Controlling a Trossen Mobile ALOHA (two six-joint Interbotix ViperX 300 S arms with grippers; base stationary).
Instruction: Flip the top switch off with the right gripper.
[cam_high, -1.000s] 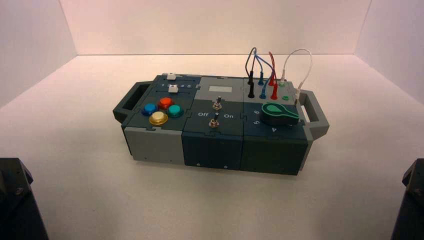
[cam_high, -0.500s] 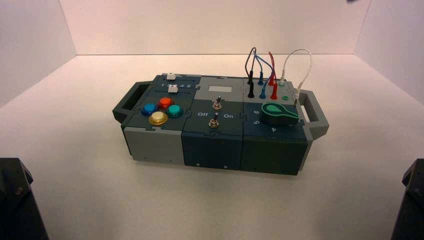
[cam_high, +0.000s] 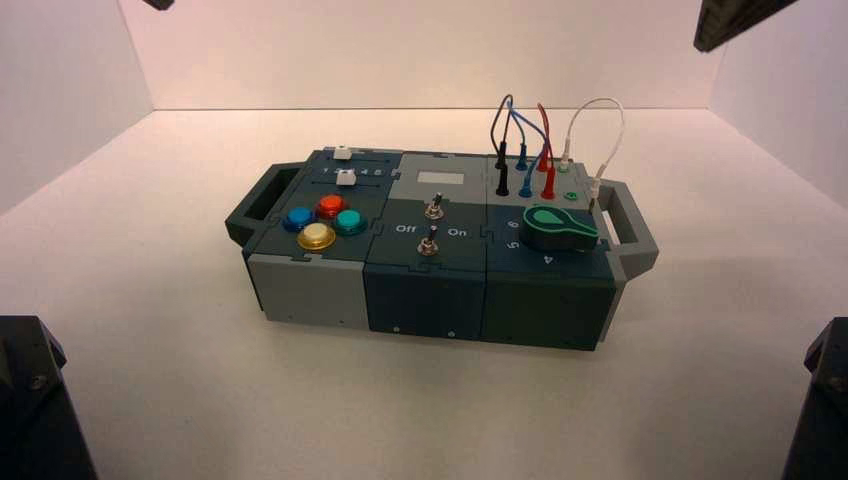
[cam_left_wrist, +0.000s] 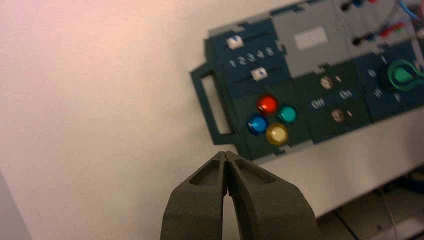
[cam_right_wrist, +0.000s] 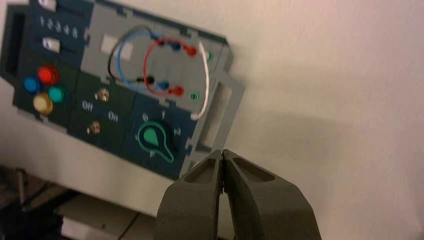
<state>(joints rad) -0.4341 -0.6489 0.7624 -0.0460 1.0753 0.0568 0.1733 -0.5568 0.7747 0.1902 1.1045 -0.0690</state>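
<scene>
The top switch (cam_high: 434, 208) is a small silver toggle on the box's dark middle panel, right below the light-grey display plate (cam_high: 440, 180). It also shows in the right wrist view (cam_right_wrist: 102, 94) and the left wrist view (cam_left_wrist: 326, 82). My right gripper (cam_right_wrist: 222, 152) is shut and empty, held high above the table beside the box's right handle (cam_right_wrist: 220, 112), far from the switch. A dark part of the right arm (cam_high: 735, 20) shows at the high view's top right edge. My left gripper (cam_left_wrist: 226, 154) is shut and empty, high off the box's left front.
A second toggle (cam_high: 428, 243) stands just in front of the top switch, between the "Off" and "On" lettering. Four coloured buttons (cam_high: 322, 222) and two white sliders (cam_high: 346, 177) lie to the left. A green knob (cam_high: 555, 227) and plugged wires (cam_high: 540, 140) lie to the right.
Dark parts of both arms have come into the high view's top corners, the right one larger than half a second ago. The box and its switches have not moved.
</scene>
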